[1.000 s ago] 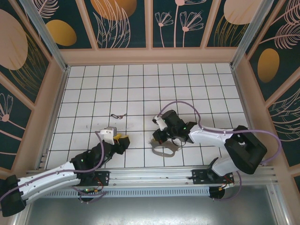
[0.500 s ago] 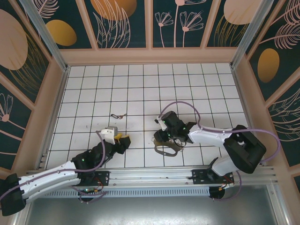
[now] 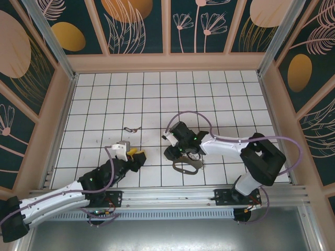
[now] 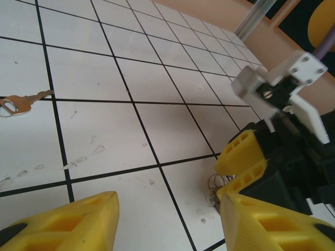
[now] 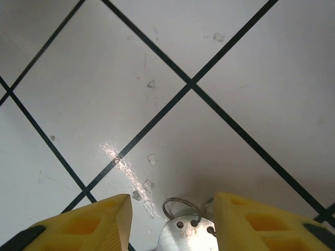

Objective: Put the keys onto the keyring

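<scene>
Top view: white tiled table [image 3: 104,99] with black grid lines, walled on three sides.

Left gripper [image 3: 137,153]: low over the tiles in the near-left part. In the left wrist view [image 4: 167,209] its yellow fingers [image 4: 78,219] stand well apart, about half spread, with bare tile between them. It holds nothing.

Key [image 3: 131,128]: flat on the tiles, one tile row beyond the left gripper and well apart from it. In the left wrist view [image 4: 20,103] it looks brassy and lies partly across a grid line.

Keyring [image 3: 187,167]: a brownish oval loop flat on the tiles near the middle front, just beside the right gripper [image 3: 174,153] on its near side.

Right gripper, wrist view [image 5: 171,204]: its yellow fingers [image 5: 84,225] are parted. Between them lie small wire rings [image 5: 180,206] and a round metal tag [image 5: 184,236] with punched holes, resting on the tile. There is a clear gap on the left finger's side. Whether the right finger touches the tag cannot be told, but it looks like no grip.

The left wrist view shows the same small rings [image 4: 215,184] on the tile at the foot of the right gripper [image 4: 246,162].
</scene>
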